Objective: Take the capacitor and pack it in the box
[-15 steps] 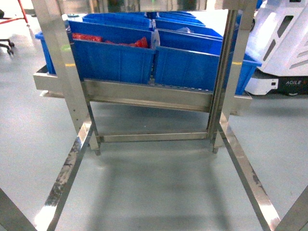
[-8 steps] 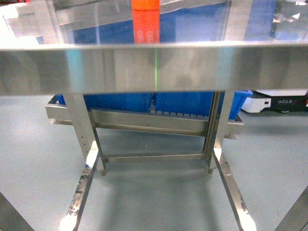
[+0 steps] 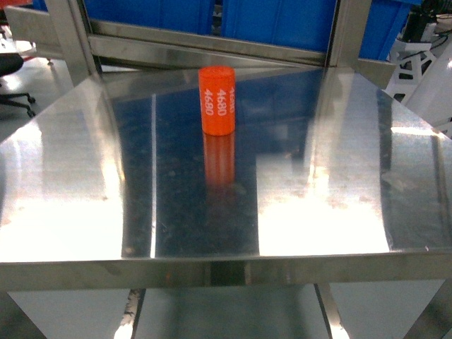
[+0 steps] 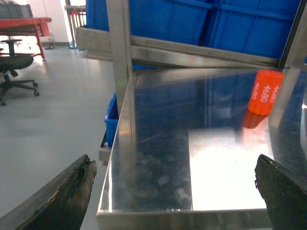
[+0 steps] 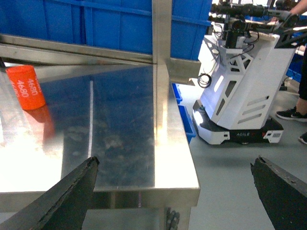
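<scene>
Capacitor (image 3: 217, 99) stands upright near steel table's (image 3: 318, 212) far edge.

A polished steel table (image 3: 325, 212) fills the head view, its upright posts rising at 11 and 1 o'clock, with blue plastic bins (image 3: 275, 18) on the shelf rail behind at 12 o'clock. A black office chair (image 4: 12, 72) stands on the grey floor at 9 o'clock in the left wrist view. At 2 o'clock in the right wrist view a white wheeled robot base (image 5: 242, 91) is parked just beside the table's corner.
</scene>
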`<state>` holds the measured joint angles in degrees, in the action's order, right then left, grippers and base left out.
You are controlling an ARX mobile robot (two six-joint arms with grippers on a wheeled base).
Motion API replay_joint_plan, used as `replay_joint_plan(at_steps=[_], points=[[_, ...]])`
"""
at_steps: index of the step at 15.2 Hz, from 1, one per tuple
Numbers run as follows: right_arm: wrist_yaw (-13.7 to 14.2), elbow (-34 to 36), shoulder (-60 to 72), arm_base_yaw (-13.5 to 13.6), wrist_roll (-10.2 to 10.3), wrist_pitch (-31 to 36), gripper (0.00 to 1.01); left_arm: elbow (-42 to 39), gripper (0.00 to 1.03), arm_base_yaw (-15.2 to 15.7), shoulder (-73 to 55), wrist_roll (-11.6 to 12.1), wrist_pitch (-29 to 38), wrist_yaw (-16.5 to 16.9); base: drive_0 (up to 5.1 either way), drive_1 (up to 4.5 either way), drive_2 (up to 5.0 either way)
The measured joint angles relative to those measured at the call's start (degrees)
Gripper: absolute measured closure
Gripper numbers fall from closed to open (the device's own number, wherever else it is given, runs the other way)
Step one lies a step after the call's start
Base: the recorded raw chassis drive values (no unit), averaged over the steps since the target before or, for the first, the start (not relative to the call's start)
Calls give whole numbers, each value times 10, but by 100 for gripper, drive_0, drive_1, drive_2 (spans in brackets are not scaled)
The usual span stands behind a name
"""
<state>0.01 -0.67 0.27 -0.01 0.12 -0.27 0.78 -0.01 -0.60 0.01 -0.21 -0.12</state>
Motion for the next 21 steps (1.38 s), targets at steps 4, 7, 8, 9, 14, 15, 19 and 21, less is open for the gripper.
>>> replay_joint_plan(at_steps=[4,7,8,9,14,15,19,21], points=[[0,0,0,0,0,3,3,0,5,0,0,0,2,1,0,0,0],[0,0,0,0,0,-1,3,0,5,0,0,0,-2,2,0,0,0],[0,0,0,0,0,0,3,0,5,0,0,0,1,1,0,0,0],[0,0,0,0,0,0,3,0,5,0,0,0,0,1,0,0,0],[0,0,0,0,0,0,3,0,5,0,0,0,0,1,0,0,0],[0,0,0,0,0,0,3,0,5,0,0,0,0,1,0,0,0],[0,0,0,0,0,0,3,0,5,0,0,0,0,1,0,0,0],[0,0,0,0,0,0,3,0,5,0,0,0,0,1,0,0,0]])
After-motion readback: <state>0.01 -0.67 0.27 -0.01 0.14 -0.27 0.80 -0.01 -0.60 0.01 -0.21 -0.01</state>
